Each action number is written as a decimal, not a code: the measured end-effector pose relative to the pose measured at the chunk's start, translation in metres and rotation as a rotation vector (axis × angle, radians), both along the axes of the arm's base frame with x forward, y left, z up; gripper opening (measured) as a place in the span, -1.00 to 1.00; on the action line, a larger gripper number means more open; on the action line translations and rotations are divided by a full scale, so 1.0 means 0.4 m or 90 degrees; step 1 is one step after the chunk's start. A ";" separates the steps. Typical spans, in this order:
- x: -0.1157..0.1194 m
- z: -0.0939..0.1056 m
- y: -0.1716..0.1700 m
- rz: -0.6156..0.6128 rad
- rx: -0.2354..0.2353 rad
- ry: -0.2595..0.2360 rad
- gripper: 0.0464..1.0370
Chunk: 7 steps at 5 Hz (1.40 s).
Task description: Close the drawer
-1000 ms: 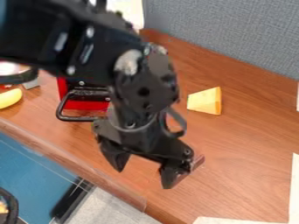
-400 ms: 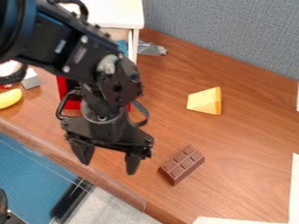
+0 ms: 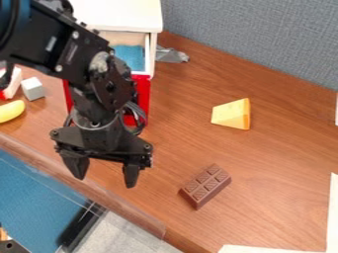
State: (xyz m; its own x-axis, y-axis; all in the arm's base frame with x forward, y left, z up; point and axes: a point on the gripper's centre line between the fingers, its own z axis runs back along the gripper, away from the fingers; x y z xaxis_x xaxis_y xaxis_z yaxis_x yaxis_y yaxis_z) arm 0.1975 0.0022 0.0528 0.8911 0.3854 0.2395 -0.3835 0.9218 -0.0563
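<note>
Drawer point(image 3: 145, 91)'s open, out from the white cab point(image 3: 122, 15), partly behind the arm point(image 3: 69, 49); not shut, so push prob. all left. Claw point(image 3: 104, 179) spread, nothing btwn tips, nr desk edge point(image 3: 119, 207). Room twd choc point(image 3: 206, 187); needs lining up w/ drawer 1st, imo.

On the tabletop point(image 3: 284, 148), a drawer unit point(image 3: 125, 16) stands back left, a banana point(image 3: 11, 111) before a block point(image 3: 33, 89) at far left, a cheese wedge point(image 3: 231, 114) to the right, a chocolate bar point(image 3: 206, 187) before it.
</note>
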 end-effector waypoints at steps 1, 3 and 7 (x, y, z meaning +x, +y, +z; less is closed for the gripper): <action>0.006 -0.019 0.017 0.012 0.009 0.006 0.93; 0.032 -0.031 0.067 0.034 0.023 0.017 0.93; 0.157 -0.022 0.140 0.075 0.047 0.002 0.93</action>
State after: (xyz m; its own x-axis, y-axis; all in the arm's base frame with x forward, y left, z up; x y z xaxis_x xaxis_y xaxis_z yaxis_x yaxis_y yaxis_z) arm 0.2604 0.0580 0.0441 0.8418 0.4685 0.2680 -0.4891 0.8722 0.0113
